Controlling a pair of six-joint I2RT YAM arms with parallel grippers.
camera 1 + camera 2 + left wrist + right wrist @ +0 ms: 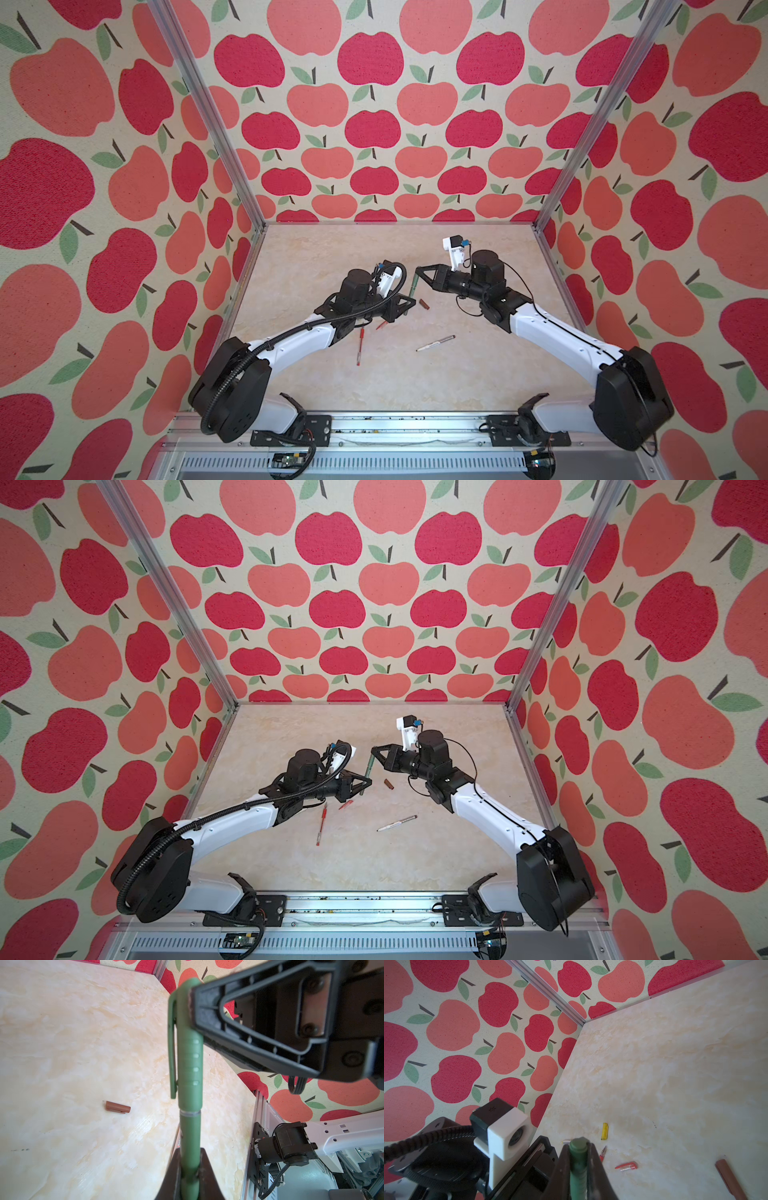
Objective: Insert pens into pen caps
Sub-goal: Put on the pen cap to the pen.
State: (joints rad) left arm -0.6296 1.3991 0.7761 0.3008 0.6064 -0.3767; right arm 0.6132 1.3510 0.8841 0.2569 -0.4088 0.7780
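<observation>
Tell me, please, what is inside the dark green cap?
The dark green pen enters the dark green cap at its open end, and only its barrel shows below. The pen's tip is hidden by the opaque cap, so its depth cannot be seen.

No legible text; print on white pen point(435, 343) and bracket sticker point(252, 1142) too blurred.

Two white-and-black arms stretch inward from opposite sides; the left gripper point(410, 300) and right gripper point(419, 270) sit almost tip to tip, fingers of each pinched nearly closed.
</observation>
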